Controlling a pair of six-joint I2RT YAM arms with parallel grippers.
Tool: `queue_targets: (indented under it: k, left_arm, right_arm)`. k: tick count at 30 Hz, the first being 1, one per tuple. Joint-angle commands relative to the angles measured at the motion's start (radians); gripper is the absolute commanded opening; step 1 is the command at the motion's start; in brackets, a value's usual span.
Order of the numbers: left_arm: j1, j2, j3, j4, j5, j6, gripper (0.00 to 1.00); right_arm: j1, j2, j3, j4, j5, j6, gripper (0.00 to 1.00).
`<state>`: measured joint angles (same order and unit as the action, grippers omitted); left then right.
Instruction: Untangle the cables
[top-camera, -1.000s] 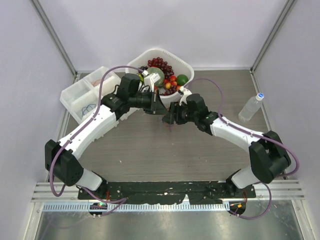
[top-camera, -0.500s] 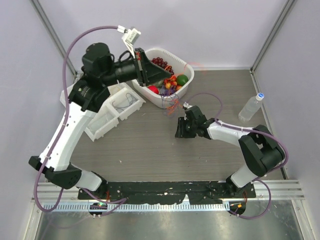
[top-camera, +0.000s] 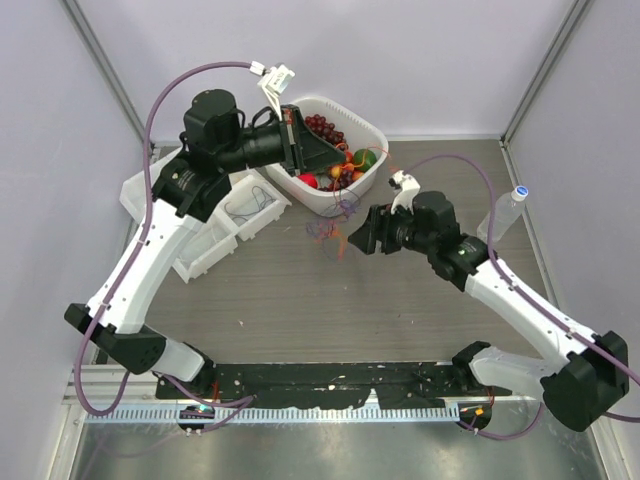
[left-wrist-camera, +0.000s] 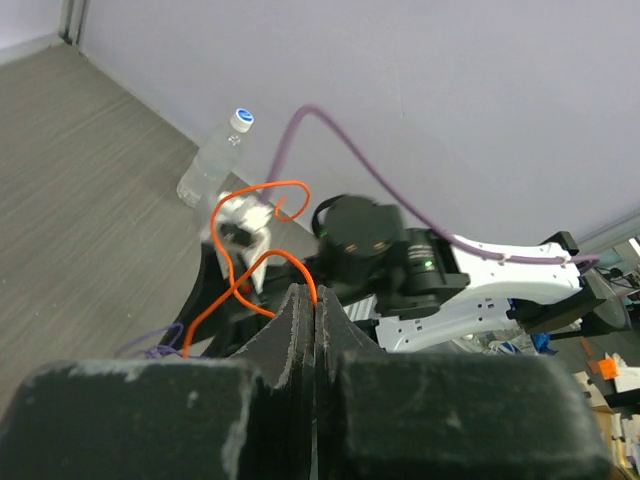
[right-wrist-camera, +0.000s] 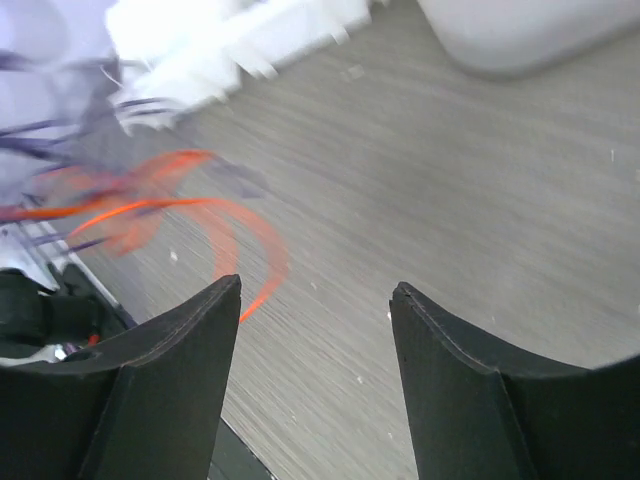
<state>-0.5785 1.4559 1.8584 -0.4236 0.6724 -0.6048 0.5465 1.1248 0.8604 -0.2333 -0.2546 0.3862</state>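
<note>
Left tool (left-wrist-camera: 315, 300), clamped on an orange cable (left-wrist-camera: 262, 185), holds it up at twelve o'clock over the basket (top-camera: 370, 125). Wide-jawed right tool (right-wrist-camera: 315, 300) holds nothing. Other cables (top-camera: 325, 228) hang knotted from the left tool, so untangling seems barely begun.

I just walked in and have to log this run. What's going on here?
The left gripper, raised over the white fruit basket, is shut on an orange-red cable. A tangle of purple and orange wires trails from it down toward the table. The right gripper sits open beside that tangle, gripping nothing.
</note>
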Motion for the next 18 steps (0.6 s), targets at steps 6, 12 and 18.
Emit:
queue_targets:
  k: [6,12,18]
  left_arm:
    - [-0.004,-0.019,-0.024,0.048,0.019,-0.039,0.0]
    - [-0.007,-0.023,-0.039,0.065,0.032,-0.056,0.0]
    - [-0.014,-0.022,-0.036,0.092,0.039,-0.076,0.0]
  right_arm:
    - [-0.005,-0.017,0.233,0.025,0.066,0.025,0.67]
    - [-0.011,0.001,0.317,0.04,0.08,0.036,0.67]
    - [-0.01,0.042,0.332,0.104,0.011,0.051,0.67]
